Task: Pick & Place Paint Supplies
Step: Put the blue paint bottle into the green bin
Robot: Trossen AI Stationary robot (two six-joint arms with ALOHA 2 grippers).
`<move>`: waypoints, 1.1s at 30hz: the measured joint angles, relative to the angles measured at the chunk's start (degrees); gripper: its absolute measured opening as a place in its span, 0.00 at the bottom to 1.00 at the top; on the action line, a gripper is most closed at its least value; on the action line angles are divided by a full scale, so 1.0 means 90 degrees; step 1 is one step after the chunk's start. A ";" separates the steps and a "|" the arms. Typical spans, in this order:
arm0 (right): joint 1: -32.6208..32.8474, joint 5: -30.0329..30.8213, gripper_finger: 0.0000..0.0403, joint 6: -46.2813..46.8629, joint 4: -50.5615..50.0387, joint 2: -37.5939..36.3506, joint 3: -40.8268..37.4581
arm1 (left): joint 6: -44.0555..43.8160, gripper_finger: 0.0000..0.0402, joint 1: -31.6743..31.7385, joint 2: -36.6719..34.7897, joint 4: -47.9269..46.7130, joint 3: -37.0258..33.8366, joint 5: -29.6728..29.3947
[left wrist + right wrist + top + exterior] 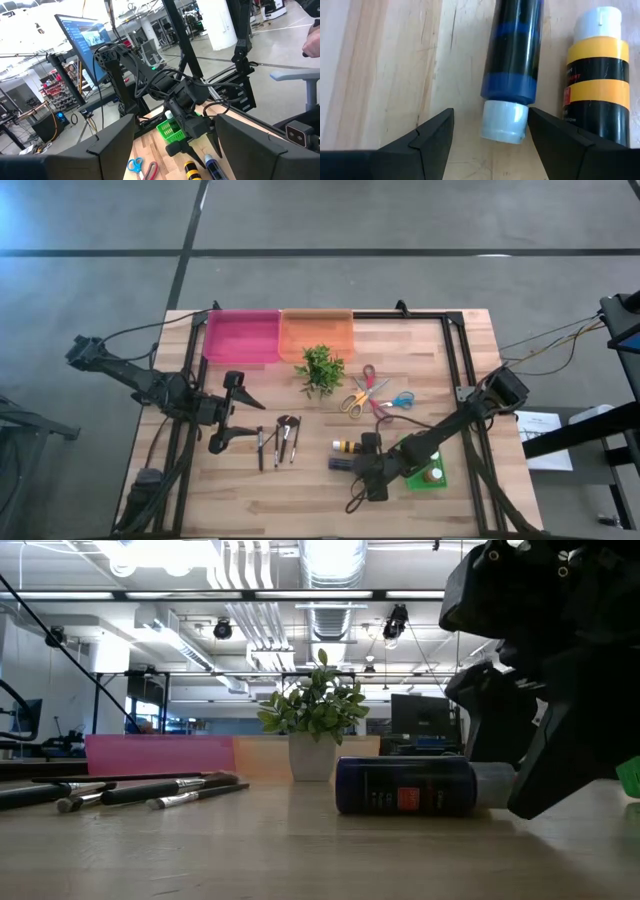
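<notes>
Dark tube (514, 65) near counter's front edge, light, smooth, likely rolls: right gripper (490, 131) open astride its cap end, grip across body; left gripper (232, 410) open, idle.

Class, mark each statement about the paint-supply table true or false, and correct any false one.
1. The right pincer is open around the blue tube's white cap. True.
2. The plant sits inside the pink bin. False: it stands on the table, beside the bins.
3. The brushes lie near the left pincer. True.
4. The left pincer holds the scissors. False: it is open and empty.
</notes>
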 joint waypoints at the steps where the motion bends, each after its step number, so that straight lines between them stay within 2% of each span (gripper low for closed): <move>1: 0.0000 0.0000 0.62 -0.0013 0.0000 -0.0004 0.0000 | -0.0001 0.71 0.0001 0.0000 0.0000 0.0000 -0.0002; 7: -0.0034 0.0036 0.62 -0.0074 0.0002 -0.0009 0.0000 | -0.0017 0.71 0.0000 0.0000 0.0000 0.0000 0.0000; 10: -0.0052 0.0041 0.58 -0.0109 0.0005 -0.0009 0.0000 | -0.0016 0.71 0.0000 0.0000 0.0002 0.0000 -0.0002; 13: -0.0069 0.0042 0.48 -0.0179 0.0026 -0.0009 0.0000 | -0.0015 0.71 0.0001 0.0001 0.0000 0.0000 -0.0002; 17: -0.0075 0.0017 0.29 -0.0218 0.0044 -0.0009 0.0000 | -0.0015 0.71 0.0001 0.0000 0.0000 0.0000 0.0000; 18: -0.0075 0.0013 0.27 -0.0235 0.0044 -0.0011 0.0000 | -0.0015 0.71 0.0001 0.0000 -0.0002 0.0000 -0.0002; 28: -0.0053 -0.0012 0.27 -0.0656 0.0035 -0.0138 0.0356 | -0.0165 0.71 -0.0002 0.0000 -0.0085 0.0000 0.0025; 30: -0.0053 0.0039 0.27 -0.0857 -0.0060 -0.0187 0.0542 | -0.0167 0.71 -0.0002 0.0000 -0.0085 0.0000 0.0222; 33: -0.0049 0.0519 0.27 -0.1332 -0.0390 -0.0253 0.0940 | -0.0162 0.71 -0.0002 0.0152 0.0051 0.0001 0.0679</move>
